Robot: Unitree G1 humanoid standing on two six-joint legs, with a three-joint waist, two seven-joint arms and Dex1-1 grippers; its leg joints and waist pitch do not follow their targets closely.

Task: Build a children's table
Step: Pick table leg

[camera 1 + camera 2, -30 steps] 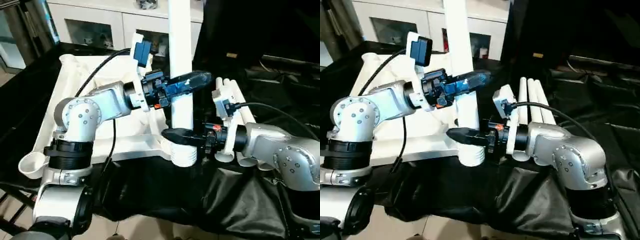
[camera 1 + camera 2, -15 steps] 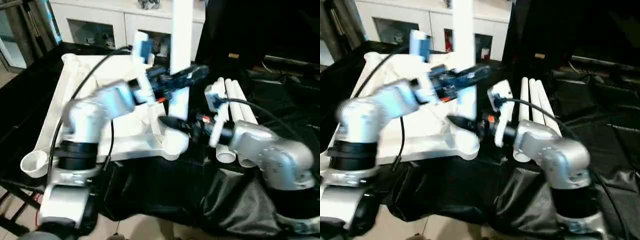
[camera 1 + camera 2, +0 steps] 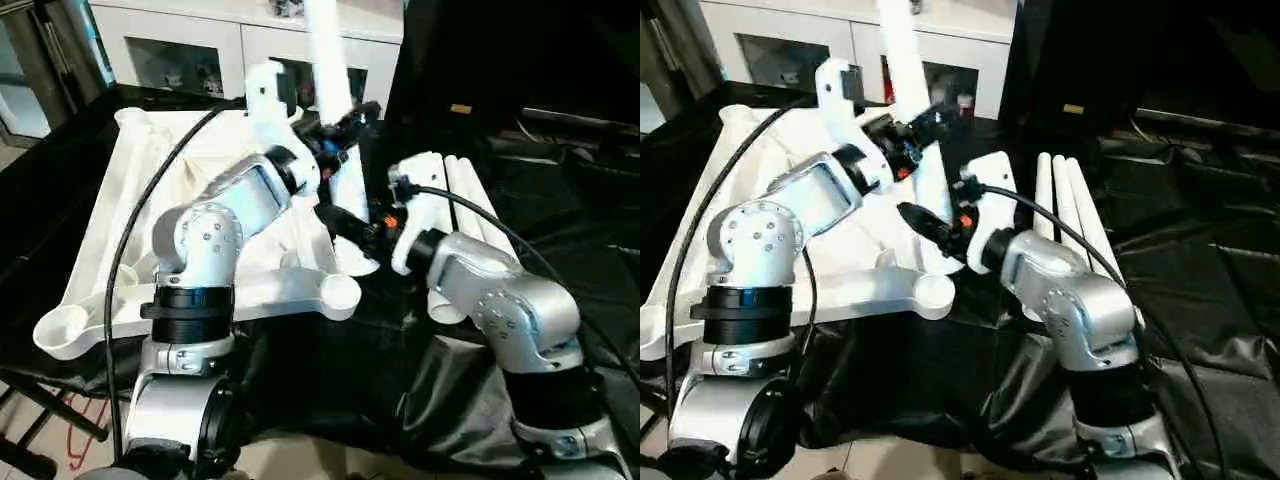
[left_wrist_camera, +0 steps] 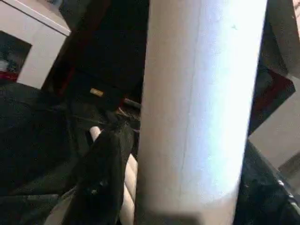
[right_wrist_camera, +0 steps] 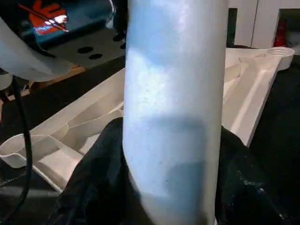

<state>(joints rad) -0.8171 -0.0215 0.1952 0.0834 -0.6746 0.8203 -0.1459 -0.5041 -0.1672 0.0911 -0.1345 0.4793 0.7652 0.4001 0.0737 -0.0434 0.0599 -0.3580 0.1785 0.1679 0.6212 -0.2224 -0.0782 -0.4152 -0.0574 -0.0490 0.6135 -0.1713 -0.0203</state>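
The white tabletop [image 3: 120, 230] lies underside up on black cloth, with round sockets at its near left corner [image 3: 58, 328] and near right corner [image 3: 340, 292]. One white leg [image 3: 325, 50] stands on end, its top leaning left and its foot just behind the near right socket. My left gripper [image 3: 345, 120] is shut on the leg's middle, and the left wrist view has a black finger [image 4: 103, 178] on each side of the tube [image 4: 197, 108]. My right gripper [image 3: 345, 225] is shut on the leg lower down [image 5: 173, 93].
Three more white legs [image 3: 470, 195] lie side by side on the black cloth [image 3: 570, 200] to the right of the tabletop. A white glass-fronted cabinet [image 3: 190, 50] stands behind. Black cables run from both wrists over the work.
The camera has barely shifted. The leg has gone from upright to leaning left, and its foot has left the near right socket. Both grippers moved farther out with it.
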